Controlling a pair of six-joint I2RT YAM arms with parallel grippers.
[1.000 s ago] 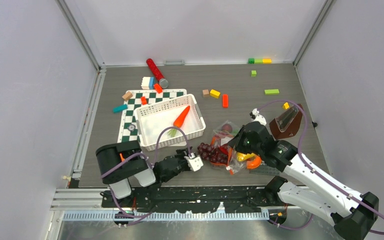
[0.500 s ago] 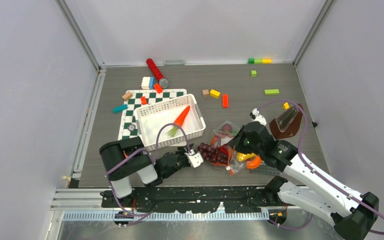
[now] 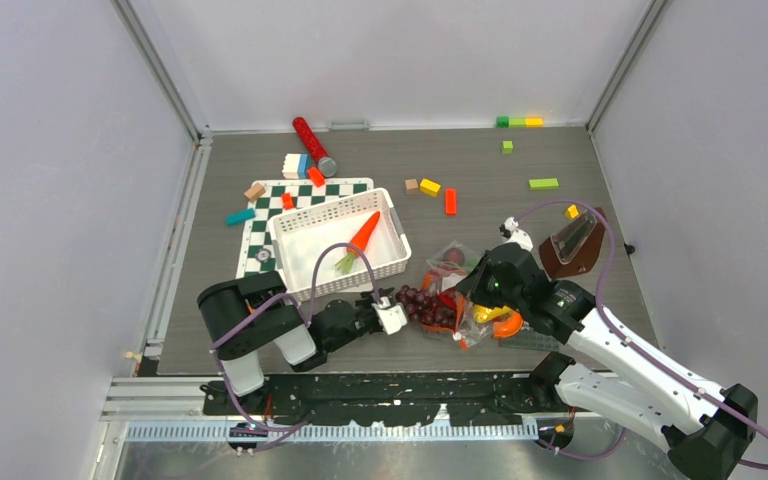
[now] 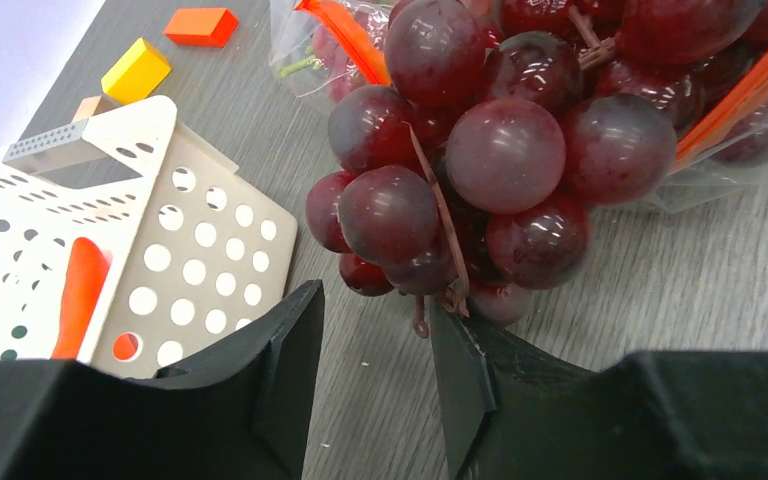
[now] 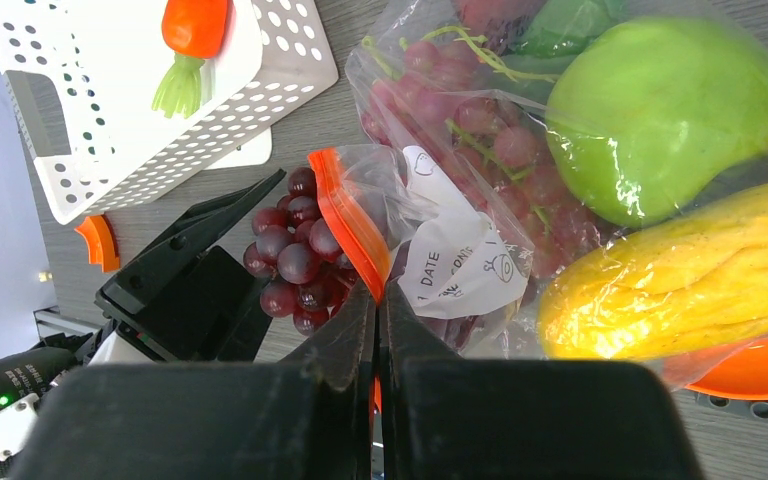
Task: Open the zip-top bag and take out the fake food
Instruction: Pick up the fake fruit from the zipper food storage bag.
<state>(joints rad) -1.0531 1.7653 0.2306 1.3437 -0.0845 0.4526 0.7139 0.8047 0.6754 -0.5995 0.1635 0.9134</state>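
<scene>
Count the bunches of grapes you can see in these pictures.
2. One dark bunch pokes out of the zip-top bag's mouth, before the left pincer; one paler bunch sits inside the bag. Others may be hidden.

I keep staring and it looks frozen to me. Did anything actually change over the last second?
Only slightly. The left arm's elbow shifted a little toward the white basket; the left gripper, open, stayed just short of the grapes. Nothing was grabbed or released. The right gripper stays clamped on the zip-top bag's orange strip; bag, grapes and carrot have not moved.
</scene>
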